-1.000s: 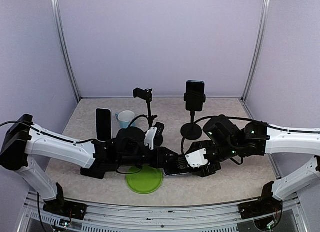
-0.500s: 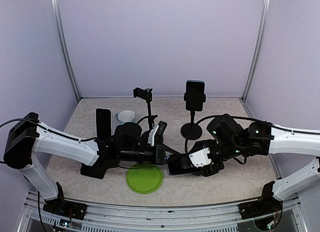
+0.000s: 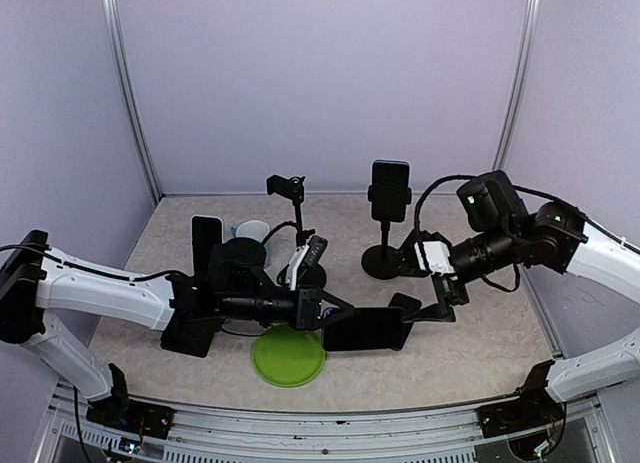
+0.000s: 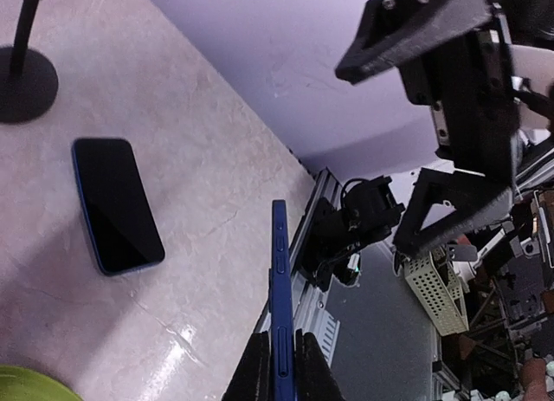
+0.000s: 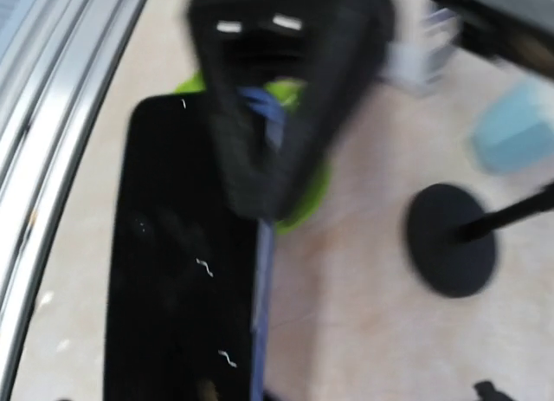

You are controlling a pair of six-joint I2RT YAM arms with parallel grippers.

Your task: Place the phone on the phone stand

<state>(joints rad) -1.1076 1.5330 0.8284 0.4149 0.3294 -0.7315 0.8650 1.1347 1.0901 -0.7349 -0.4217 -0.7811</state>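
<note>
The left gripper [image 3: 322, 316] is clenched on one end of the blue-edged phone [image 3: 365, 330], which juts from its fingertips above the table [image 3: 480, 353]. The right gripper [image 3: 425, 303] gapes wide near the phone's far end, holding nothing. The empty phone stand [image 3: 289, 188] rises behind the left gripper.

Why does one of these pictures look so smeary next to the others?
The right wrist view looks motion-smeared: the phone, green plate and stand base have no crisp edges. The left wrist view is sharp, with glare on the table. The top view is crisp and evenly lit.
</note>
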